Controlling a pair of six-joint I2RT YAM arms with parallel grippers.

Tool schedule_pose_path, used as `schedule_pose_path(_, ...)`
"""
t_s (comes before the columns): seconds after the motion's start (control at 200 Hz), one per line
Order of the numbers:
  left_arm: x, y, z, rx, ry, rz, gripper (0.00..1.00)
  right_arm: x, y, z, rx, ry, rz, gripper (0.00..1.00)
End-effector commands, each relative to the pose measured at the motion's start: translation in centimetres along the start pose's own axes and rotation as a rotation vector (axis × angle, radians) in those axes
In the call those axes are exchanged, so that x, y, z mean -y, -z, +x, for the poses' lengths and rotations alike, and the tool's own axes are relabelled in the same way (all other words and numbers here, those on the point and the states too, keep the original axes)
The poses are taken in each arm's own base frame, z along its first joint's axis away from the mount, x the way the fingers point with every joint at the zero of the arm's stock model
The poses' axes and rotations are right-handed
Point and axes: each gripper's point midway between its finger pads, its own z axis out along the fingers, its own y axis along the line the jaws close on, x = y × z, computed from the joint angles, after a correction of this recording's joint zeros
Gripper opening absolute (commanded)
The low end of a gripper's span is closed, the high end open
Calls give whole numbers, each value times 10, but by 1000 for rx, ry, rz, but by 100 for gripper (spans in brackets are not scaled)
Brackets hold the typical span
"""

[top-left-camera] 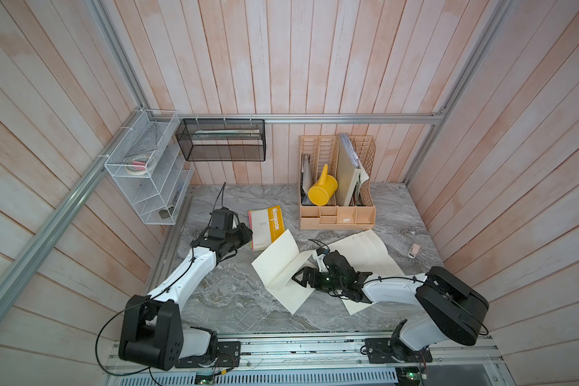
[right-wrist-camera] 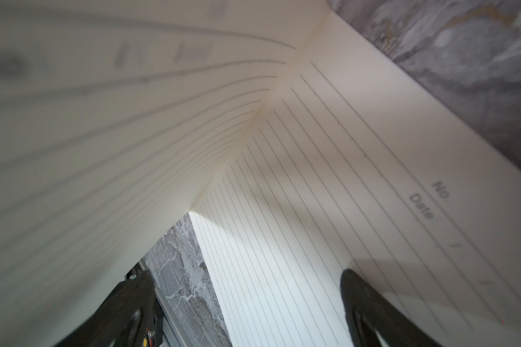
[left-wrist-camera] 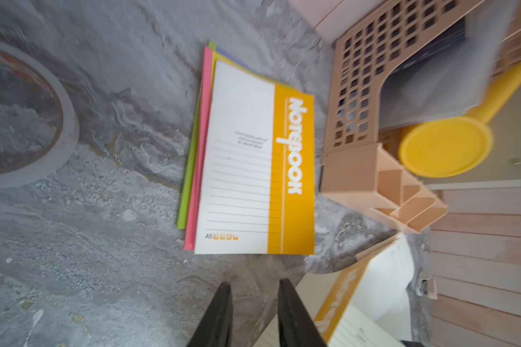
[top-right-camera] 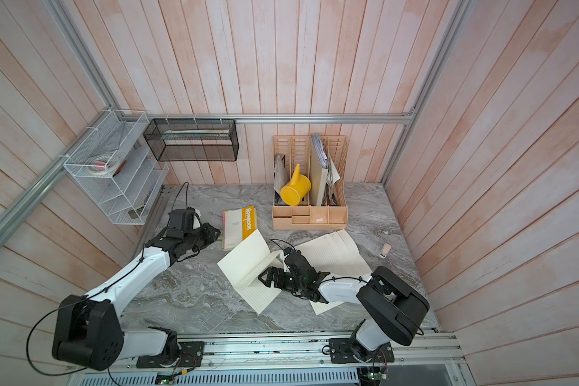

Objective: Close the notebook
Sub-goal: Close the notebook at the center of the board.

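The open notebook [top-left-camera: 276,264] lies mid-table; its left half stands raised over the flat lined page [top-left-camera: 291,295]. The raised half's outer cover, with a yellow band, appears in the left wrist view [left-wrist-camera: 358,297]. More lined pages [top-left-camera: 365,254] lie flat to the right, partly under the right arm. My right gripper [top-left-camera: 298,278] is open, reaching into the fold; its fingers [right-wrist-camera: 354,288] spread wide over the lined page [right-wrist-camera: 298,195], the raised page [right-wrist-camera: 103,120] close above. My left gripper [left-wrist-camera: 254,287] hovers over bare table, jaws slightly apart and holding nothing, near a closed yellow-banded notebook [left-wrist-camera: 253,168].
The closed notebook [top-left-camera: 266,227] tops a pink and green stack. A beige organiser [top-left-camera: 336,215] holds a yellow watering can [top-left-camera: 321,192] at the back. A tape roll [left-wrist-camera: 63,129] lies near the left gripper. White wire rack [top-left-camera: 141,177], black mesh basket [top-left-camera: 221,140], small pink item [top-left-camera: 414,250].
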Motion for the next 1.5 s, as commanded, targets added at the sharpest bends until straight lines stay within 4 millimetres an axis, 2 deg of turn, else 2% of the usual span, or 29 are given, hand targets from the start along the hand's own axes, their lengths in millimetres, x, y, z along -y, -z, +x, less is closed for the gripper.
schedule_pose_path(0.0,16,-13,26,-177,-37,108,29,16,1,12,-40,-14,56,98)
schedule_pose_path(0.165,24,-29,59,-323,6,247,29,15,-2,12,-46,-15,51,98)
schedule_pose_path(0.405,41,-26,88,-425,10,382,30,9,-3,9,-44,1,39,98)
schedule_pose_path(0.655,68,-23,123,-506,-25,484,31,-4,3,0,-21,32,31,98)
schedule_pose_path(0.885,59,-32,148,-546,-25,473,31,-21,17,-14,3,89,46,98)
schedule_pose_path(1.05,50,-40,161,-574,-8,459,31,-39,37,-29,51,135,71,98)
schedule_pose_path(1.225,51,-46,175,-600,-19,445,31,-54,57,-42,99,167,79,98)
schedule_pose_path(1.495,44,-61,195,-631,-27,387,31,-69,57,-44,103,168,19,98)
